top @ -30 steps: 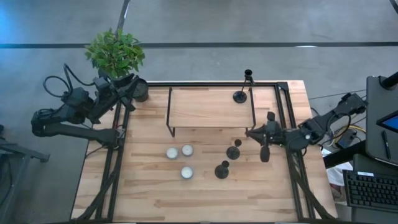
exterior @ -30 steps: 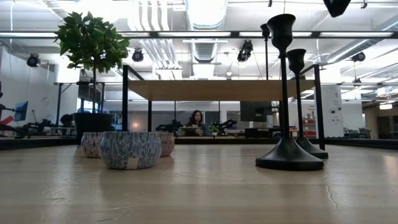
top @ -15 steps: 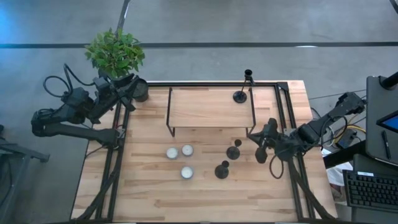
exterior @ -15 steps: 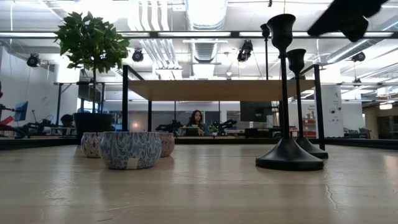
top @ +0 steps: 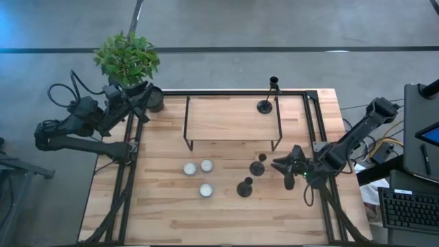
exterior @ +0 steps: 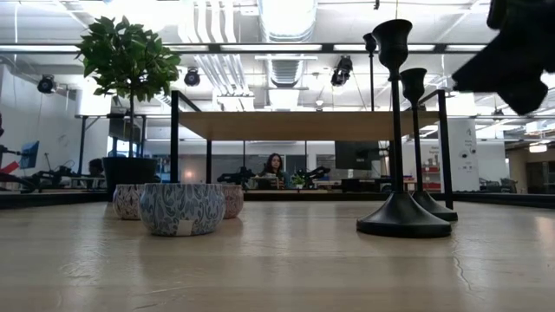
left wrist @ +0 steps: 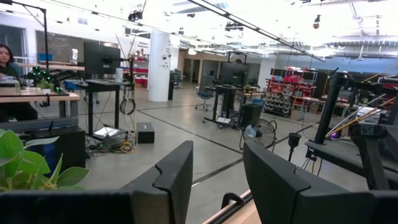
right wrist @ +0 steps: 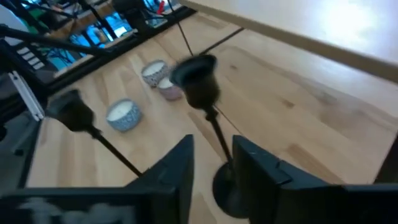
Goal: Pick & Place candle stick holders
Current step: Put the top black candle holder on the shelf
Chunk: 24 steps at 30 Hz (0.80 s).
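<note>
R pincer (top: 282, 165) hovers well above the light wooden surface (top: 164, 206), just right of the nearest small black metal candlestick w/ round disc base (top: 257, 167); fingers apart w/ a narrow gap, nothing clamped. In the right wrist view the two dark fingers (right wrist: 177, 171) frame that candlestick's thin stem (right wrist: 214, 134) and cup top, disc base sitting just past the fingertips; can't tell if they touch it. In the low view the R arm shows as a dark shape at upper right (exterior: 512, 56).

A second black metal candlestick of the same build (top: 245, 186) stands a little nearer the front edge, left of the first, upright. The third black candlestick (top: 266, 103) stands on the back right corner of the raised wooden shelf w/ thin black legs (top: 230, 120), well apart from the other two.

Three small white round tealight candles in patterned tins (top: 197, 175) sit in a loose cluster mid-surface, left of the two low candlesticks, in front of the shelf.

L pincer (top: 147, 96) is parked off the back left corner by the green leafy plant in a dark round pot (top: 128, 60); fingers (left wrist: 174, 180) apart, empty.

A seated person (exterior: 273, 166) shows far off in the room behind the surface.
</note>
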### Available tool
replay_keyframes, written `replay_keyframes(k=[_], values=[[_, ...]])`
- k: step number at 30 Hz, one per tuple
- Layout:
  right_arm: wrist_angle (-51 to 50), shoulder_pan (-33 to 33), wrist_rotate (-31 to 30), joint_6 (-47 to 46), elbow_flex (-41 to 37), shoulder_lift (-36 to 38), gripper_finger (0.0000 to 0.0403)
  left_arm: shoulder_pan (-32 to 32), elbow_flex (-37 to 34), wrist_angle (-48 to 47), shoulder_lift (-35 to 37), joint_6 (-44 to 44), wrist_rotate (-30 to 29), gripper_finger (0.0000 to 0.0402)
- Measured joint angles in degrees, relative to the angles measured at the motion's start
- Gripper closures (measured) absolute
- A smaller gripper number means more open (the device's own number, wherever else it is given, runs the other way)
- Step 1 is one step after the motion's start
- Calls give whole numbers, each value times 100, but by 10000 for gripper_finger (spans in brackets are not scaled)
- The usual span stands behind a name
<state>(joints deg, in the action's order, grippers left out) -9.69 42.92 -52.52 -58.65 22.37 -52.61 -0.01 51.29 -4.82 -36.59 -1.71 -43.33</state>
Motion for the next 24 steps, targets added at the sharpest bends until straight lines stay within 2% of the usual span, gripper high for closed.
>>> replay_keyframes(k=[5,10,20,24], values=[[599,-4,-38,128,-503,1,249,-2,0,0,-1,0,0,252],[1354,-12,-168,726,-910,1,226,-2,0,2,1,1,0,252],[2078,-279,-153,1697,-1159,-6,233,-2,1,1,0,0,0,252],[2130,-381,22,1734,-1147,-169,240,-4,0,0,0,2,-2,252]])
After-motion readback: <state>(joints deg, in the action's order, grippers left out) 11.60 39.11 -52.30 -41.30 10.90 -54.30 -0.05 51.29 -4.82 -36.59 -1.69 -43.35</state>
